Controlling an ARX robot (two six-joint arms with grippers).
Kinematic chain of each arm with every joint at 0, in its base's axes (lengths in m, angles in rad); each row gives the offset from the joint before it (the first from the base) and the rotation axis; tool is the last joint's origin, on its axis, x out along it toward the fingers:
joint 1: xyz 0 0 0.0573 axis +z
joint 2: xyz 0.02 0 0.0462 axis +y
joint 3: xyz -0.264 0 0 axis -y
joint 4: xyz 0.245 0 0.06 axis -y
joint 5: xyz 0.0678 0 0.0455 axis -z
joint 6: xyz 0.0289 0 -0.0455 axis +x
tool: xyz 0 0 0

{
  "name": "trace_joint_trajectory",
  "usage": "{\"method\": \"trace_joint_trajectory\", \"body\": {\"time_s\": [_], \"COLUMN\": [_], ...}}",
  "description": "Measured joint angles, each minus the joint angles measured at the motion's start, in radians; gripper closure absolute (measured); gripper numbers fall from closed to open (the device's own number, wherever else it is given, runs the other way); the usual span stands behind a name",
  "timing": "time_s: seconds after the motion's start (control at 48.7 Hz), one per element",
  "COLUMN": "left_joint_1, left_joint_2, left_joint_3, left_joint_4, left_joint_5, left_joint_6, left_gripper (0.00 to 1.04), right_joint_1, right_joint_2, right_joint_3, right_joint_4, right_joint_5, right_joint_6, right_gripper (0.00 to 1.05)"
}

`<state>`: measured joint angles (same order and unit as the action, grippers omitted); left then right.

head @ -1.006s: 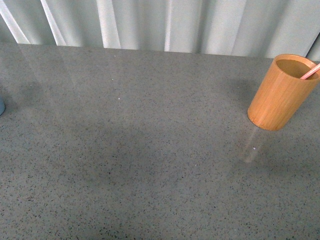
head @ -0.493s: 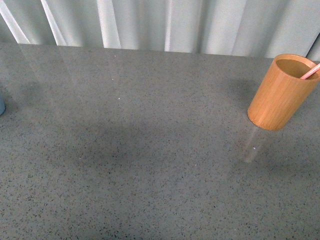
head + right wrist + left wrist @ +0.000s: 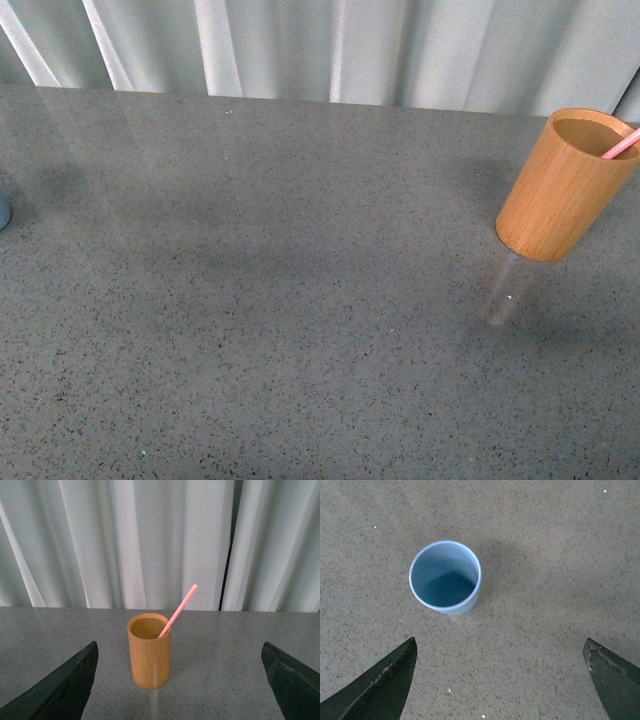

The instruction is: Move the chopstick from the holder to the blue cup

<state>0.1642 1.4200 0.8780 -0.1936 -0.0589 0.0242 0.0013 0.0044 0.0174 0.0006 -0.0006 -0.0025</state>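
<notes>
The orange-brown holder (image 3: 560,185) stands upright at the table's right side, with a pink chopstick (image 3: 622,144) leaning out of it. In the right wrist view the holder (image 3: 149,651) and the chopstick (image 3: 178,610) lie ahead of my right gripper (image 3: 179,652), which is open and well short of them. The blue cup (image 3: 3,211) shows only as a sliver at the far left edge of the front view. In the left wrist view the blue cup (image 3: 445,577) stands upright and empty, and my left gripper (image 3: 500,647) hovers open above it, holding nothing.
A grey speckled table (image 3: 300,300) carries everything. Pale curtains (image 3: 330,45) hang along its far edge, close behind the holder. Neither arm shows in the front view.
A faint shadow on the table's middle has shifted slightly. The holder, chopstick and blue cup have not moved.
</notes>
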Motion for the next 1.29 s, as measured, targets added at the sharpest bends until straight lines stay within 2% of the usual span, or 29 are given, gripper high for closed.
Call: {"method": "trace_joint_trajectory", "body": {"time_s": [0.349, 0.554, 1.027, 1.294], "left_joint_1": [0.057, 0.088, 0.097, 0.098], "left_joint_2": [0.185, 0.258, 0.385, 0.442], "left_joint_3": [0.117, 0.153, 0.209, 0.258], "left_joint_4": [0.013, 0.027, 0.064, 0.083], "left_joint_5": [-0.088, -0.096, -0.101, -0.141], "left_joint_6": [0.08, 0.084, 0.065, 0.072], "left_gripper": [0.07, 0.07, 0.07, 0.07], "right_joint_1": [0.0, 0.0, 0.0, 0.0], "right_joint_2": [0.0, 0.0, 0.0, 0.0], "right_joint_3": [0.0, 0.0, 0.0, 0.0], "right_joint_4": [0.0, 0.0, 0.0, 0.0], "right_joint_5": [0.0, 0.0, 0.0, 0.0], "right_joint_6": [0.0, 0.0, 0.0, 0.0], "right_gripper": [0.1, 0.1, 0.1, 0.1]}}
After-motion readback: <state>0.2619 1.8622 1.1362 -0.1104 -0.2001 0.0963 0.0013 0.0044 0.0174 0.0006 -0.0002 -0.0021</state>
